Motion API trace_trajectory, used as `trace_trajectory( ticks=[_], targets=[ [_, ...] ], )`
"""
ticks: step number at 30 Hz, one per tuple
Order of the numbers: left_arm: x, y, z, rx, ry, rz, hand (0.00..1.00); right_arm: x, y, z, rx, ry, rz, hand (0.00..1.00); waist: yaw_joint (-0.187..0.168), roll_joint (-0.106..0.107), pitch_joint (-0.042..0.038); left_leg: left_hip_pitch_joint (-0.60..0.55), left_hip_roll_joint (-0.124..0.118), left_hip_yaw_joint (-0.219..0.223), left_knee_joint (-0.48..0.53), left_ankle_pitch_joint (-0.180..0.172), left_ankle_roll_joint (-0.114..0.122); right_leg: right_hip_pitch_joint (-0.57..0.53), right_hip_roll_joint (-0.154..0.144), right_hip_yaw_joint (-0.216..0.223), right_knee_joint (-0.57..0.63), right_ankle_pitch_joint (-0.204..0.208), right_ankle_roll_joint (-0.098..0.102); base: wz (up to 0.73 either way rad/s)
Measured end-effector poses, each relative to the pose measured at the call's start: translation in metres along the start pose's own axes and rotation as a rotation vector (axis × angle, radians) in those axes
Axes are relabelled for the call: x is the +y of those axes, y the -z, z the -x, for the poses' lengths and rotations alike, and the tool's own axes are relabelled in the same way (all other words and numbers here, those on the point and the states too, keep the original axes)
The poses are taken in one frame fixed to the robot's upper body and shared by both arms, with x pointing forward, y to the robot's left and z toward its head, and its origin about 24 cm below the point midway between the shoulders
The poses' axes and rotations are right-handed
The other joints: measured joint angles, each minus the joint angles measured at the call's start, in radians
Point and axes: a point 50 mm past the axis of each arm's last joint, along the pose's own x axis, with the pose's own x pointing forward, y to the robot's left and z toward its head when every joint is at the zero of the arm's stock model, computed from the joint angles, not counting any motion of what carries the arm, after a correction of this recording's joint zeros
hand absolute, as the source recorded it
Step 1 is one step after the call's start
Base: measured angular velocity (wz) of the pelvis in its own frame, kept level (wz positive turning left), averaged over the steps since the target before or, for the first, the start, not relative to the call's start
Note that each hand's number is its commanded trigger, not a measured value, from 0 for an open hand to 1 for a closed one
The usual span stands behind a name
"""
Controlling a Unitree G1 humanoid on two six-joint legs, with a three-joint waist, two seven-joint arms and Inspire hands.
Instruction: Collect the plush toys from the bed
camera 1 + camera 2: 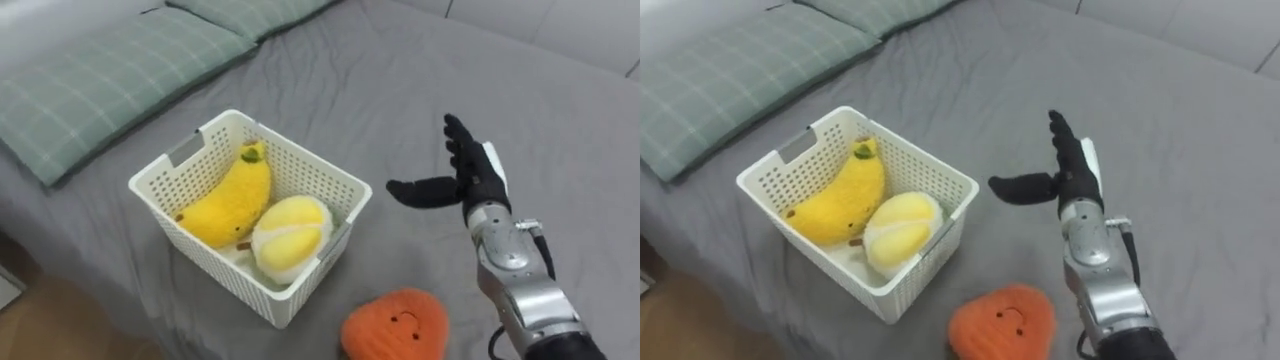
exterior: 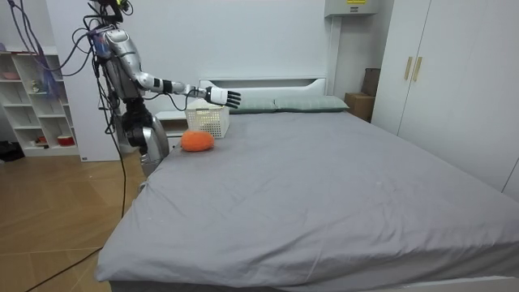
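- Closest to the robot is the orange plush toy [image 1: 395,325] with a little smiley face. It's lying on the grey bed [image 1: 400,90], just beside the basket's near corner and not in it.
- A bit further out is the right hand [image 1: 470,180], held above the sheet with the arm stretched out. Its fingers [image 1: 456,140] are straight and apart and the thumb sticks out toward the basket. It's holding nothing and it's clear of every toy.
- Left of the hand is the white basket [image 1: 345,190], which sits on the bed with two toys already inside. The banana plush [image 1: 232,200] lies along the far side and the round yellow plush [image 1: 290,235] is tucked against it at the near side.
- Past the basket, two green checked pillows [image 1: 110,75] lie at the head of the bed.
- In the room view the robot stands at the bedside near the headboard, with a white shelf [image 2: 36,97] behind it.
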Motion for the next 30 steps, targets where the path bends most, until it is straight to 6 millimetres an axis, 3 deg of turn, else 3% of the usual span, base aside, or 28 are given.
trace_trajectory(
  ticks=[3, 7, 15, 16, 21, 24, 30],
  targets=[
    [-0.006, -0.001, 0.001, -0.002, 0.015, 0.008, 0.00, 0.000, 0.007, 0.001, 0.027, -0.014, -0.009, 0.00, -0.028, -0.003, 0.0008, 0.004, 0.006, 0.022, -0.002, -0.005, 0.000, -0.005, 0.001, 0.007, 0.000, 0.001, -0.001, -0.17],
    [-0.009, -0.007, 0.001, -0.011, 0.024, 0.038, 0.00, 0.002, 0.019, 0.002, 0.074, -0.059, 0.001, 0.00, -0.036, -0.008, 0.0001, 0.005, 0.014, 0.039, -0.002, -0.013, -0.003, -0.010, 0.008, 0.025, -0.002, 0.003, -0.004, -0.17],
    [-0.003, -0.022, -0.001, -0.048, 0.019, 0.092, 0.00, 0.017, 0.070, 0.020, 0.275, -0.287, 0.172, 0.00, -0.038, -0.034, 0.0061, 0.011, 0.016, 0.056, -0.011, -0.014, -0.003, -0.013, 0.009, 0.028, -0.004, 0.003, -0.004, -0.05],
    [-0.003, -0.021, -0.001, -0.047, 0.018, 0.088, 0.00, 0.020, 0.074, 0.022, 0.295, -0.322, 0.211, 0.00, -0.035, -0.040, 0.0085, 0.011, 0.016, 0.056, -0.011, -0.014, -0.003, -0.014, 0.010, 0.034, -0.004, 0.003, -0.004, -0.08],
    [-0.004, -0.010, -0.002, -0.007, 0.019, 0.060, 0.00, 0.030, 0.090, 0.030, 0.375, -0.440, 0.290, 0.00, -0.011, -0.057, 0.0026, 0.013, 0.016, 0.052, -0.009, -0.018, -0.003, -0.012, 0.010, 0.035, -0.004, 0.003, -0.004, -0.01],
    [-0.006, 0.001, 0.000, 0.026, 0.028, 0.052, 0.00, 0.032, 0.102, 0.035, 0.440, -0.473, 0.328, 0.00, 0.008, -0.052, 0.0060, 0.020, 0.016, 0.047, -0.001, -0.030, -0.002, 0.000, 0.011, 0.037, -0.005, 0.003, -0.004, 0.00],
    [-0.012, 0.019, 0.003, 0.088, 0.071, 0.030, 0.00, 0.033, 0.107, 0.038, 0.478, -0.532, 0.367, 0.00, 0.028, -0.040, 0.0123, 0.001, 0.014, 0.034, 0.030, -0.046, 0.000, 0.001, 0.010, 0.016, -0.004, 0.003, -0.004, 0.06]
  ],
)
